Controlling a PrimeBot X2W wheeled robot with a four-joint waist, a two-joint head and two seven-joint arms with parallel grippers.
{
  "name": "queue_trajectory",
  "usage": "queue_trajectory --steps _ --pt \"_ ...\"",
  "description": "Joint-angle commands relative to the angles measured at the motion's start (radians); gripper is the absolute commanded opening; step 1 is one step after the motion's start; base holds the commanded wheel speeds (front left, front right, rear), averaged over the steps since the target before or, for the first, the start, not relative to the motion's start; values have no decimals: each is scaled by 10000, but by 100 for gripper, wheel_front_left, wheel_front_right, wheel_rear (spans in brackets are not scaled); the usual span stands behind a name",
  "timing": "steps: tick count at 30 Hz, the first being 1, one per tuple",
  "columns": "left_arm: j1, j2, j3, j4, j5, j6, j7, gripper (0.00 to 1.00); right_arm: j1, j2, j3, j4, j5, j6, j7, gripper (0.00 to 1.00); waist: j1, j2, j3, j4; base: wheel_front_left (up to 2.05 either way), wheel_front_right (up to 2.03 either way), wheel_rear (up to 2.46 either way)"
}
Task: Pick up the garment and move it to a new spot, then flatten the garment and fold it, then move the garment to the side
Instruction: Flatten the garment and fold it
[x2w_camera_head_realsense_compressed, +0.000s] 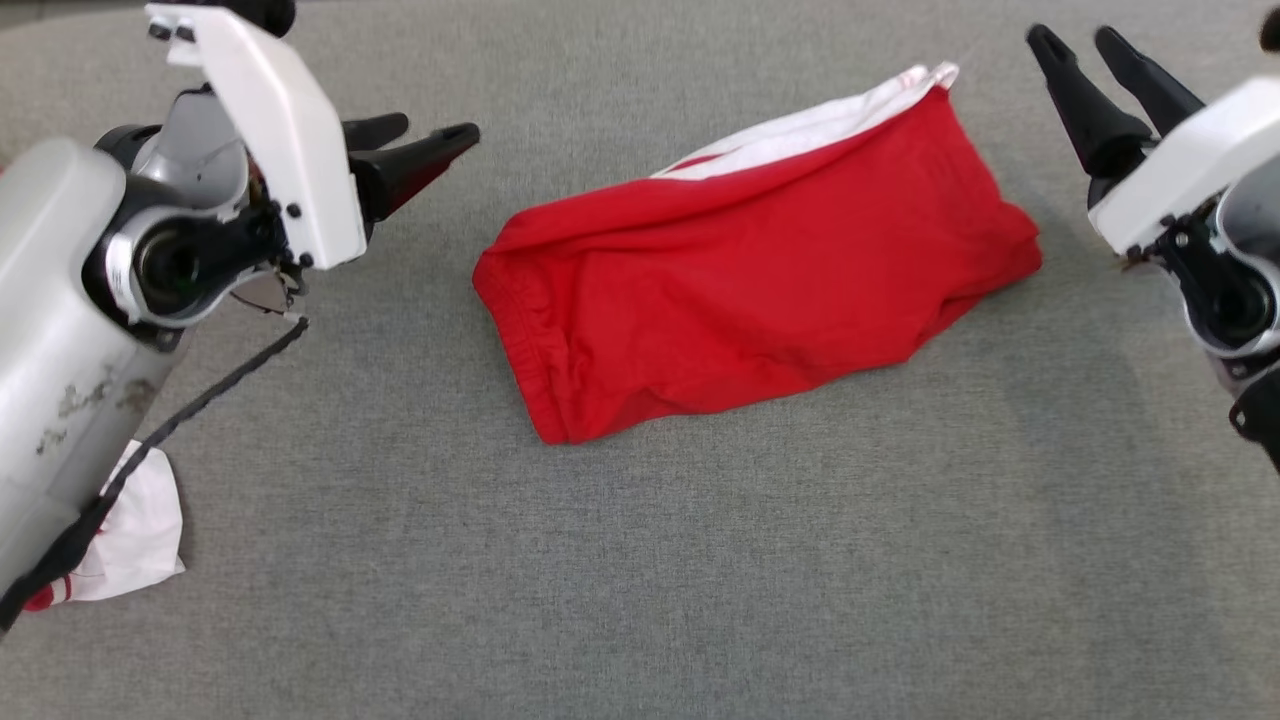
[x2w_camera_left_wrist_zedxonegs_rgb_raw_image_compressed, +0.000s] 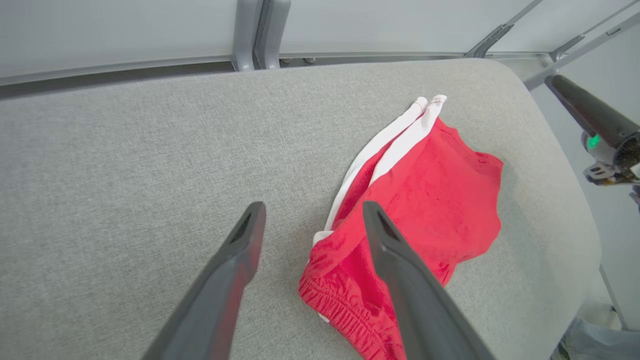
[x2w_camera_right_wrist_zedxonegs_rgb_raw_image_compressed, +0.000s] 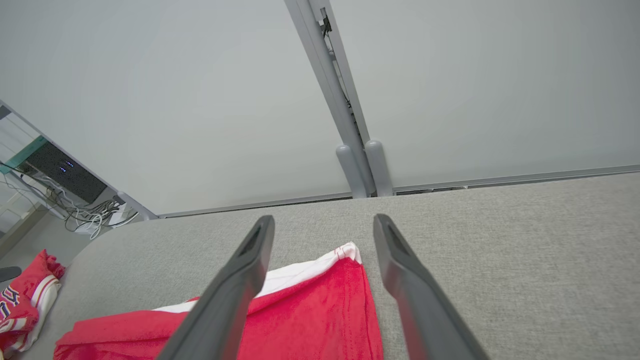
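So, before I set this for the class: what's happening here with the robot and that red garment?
The red garment, white-striped, lies folded over on the grey padded surface. The robot's left gripper and right gripper hang open on either side of it, neither touching it. A second red-and-white cloth lies off to the robot's left.

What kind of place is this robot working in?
Probably a robotics lab or test cell: a grey fabric-covered worktable, plain pale partition panels on a metal post, and electronic gear with loose cables.
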Motion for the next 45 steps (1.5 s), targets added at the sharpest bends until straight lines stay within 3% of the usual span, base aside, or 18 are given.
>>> queue_trajectory --steps 1,6,12,16,19,23,28,36,43,44,45 --pt "203 107 60 -28 230 -87 -315 100 213 8 -14 65 94 7 -215 100 0 0 -432 -59 0 0 0" --pt "1577 468 367 -604 1083 221 -2919 100 1066 119 143 523 319 7 -1368 100 0 0 -1196 -75 0 0 0" --pt "3682 774 590 -1980 2167 1209 -5935 100 1686 263 428 1490 455 7 -1689 100 0 0 -1697 145 0 0 0" --pt "4946 628 798 -2998 2521 1852 -7570 100 1620 332 566 2125 645 7 -1390 100 0 0 -1642 483 0 0 0" --pt "5822 495 762 -3539 3065 2468 -8380 100 1395 299 683 2459 793 5 -1142 100 0 0 -1453 770 0 0 0" --pt "6875 -21 1200 -3833 3690 2852 -8709 100 1100 237 807 3082 978 5 -800 100 0 0 -1243 1219 0 0 0" --pt "7875 -796 1982 -3998 4636 2820 -8706 100 840 162 826 3841 1254 5 -374 100 0 0 -1148 1680 0 0 0" --pt "8666 -1839 2737 -3724 5822 2101 -8713 100 515 412 572 5601 2175 7 1654 100 0 0 -1021 2341 0 0 0" --pt "8840 -2323 3165 -3400 6302 1656 -8714 100 454 847 388 5451 2775 5 2455 100 0 0 -986 2503 0 0 0" --pt "8864 -2374 3210 -3351 6349 1605 -8715 100 465 890 381 5377 2816 5 2425 78 0 0 -1001 2511 0 0 0" --pt "8883 -2426 3245 -3302 6400 1572 -8715 100 448 865 364 5313 2815 5 2314 35 0 0 -1021 2515 0 0 0"
